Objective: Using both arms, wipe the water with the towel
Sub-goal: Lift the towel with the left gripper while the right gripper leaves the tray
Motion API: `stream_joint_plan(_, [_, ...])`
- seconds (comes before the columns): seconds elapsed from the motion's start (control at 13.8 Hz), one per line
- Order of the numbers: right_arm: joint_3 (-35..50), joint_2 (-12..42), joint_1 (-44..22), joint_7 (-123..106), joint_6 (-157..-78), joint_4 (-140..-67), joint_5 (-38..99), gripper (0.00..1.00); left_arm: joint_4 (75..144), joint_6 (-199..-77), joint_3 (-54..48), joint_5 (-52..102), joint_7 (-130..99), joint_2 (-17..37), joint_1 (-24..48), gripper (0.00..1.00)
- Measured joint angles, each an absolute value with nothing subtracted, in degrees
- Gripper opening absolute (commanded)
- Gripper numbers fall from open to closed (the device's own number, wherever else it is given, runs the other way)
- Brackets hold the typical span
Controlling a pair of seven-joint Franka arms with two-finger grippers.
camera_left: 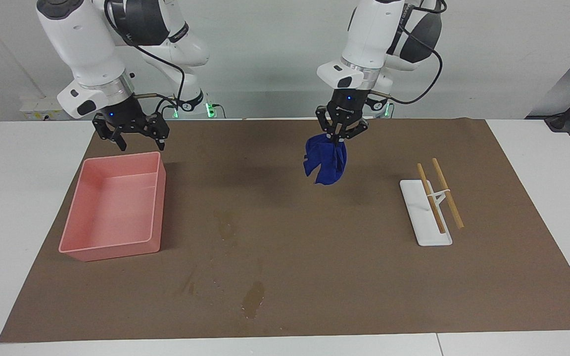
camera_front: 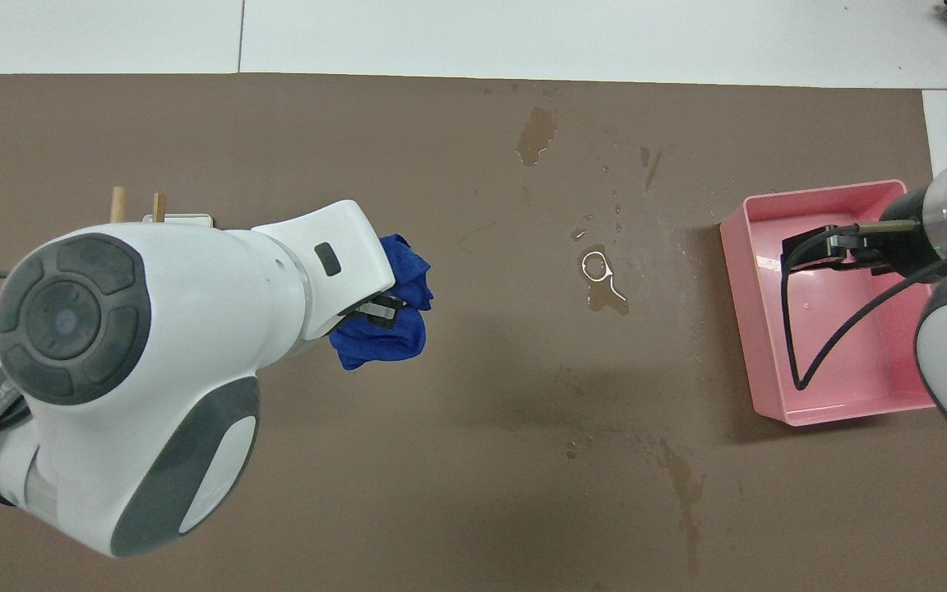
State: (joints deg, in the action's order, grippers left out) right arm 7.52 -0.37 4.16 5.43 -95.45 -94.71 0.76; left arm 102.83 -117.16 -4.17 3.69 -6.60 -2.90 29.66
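below the left end effector (camera_left: pixel 340 132) hung the towel (camera_left: pixel 325 162), pinched shut in it; the right end effector (camera_left: pixel 134 132) hovered spread wide over the pink tray (camera_left: pixel 112 249).

High facing camera across the table (camera_left: pixel 27 198) toward the robots, steep overhead camera above them, both sharing the brown mat (camera_left: pixel 314 257).

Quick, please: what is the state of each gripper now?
Left gripper: closed, holding the towel.
Right gripper: open, empty, over the tray.
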Motion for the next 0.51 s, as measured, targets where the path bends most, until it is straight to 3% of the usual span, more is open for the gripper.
stream_joint_plan(0.22, [8.21, -0.66, 2.03, 6.54, -97.74, -94.63, 1.87, 1.0, 102.19, -119.78, -5.33, 3.69, -6.6, -2.31, 31.36, 0.0])
stream_joint_plan(0.51, [8.46, -0.65, 0.66, 24.45, -100.55, -95.38, 14.87, 1.0, 102.03, -121.48, -7.08, 3.69, -6.6, -2.0, 31.52, 0.0])
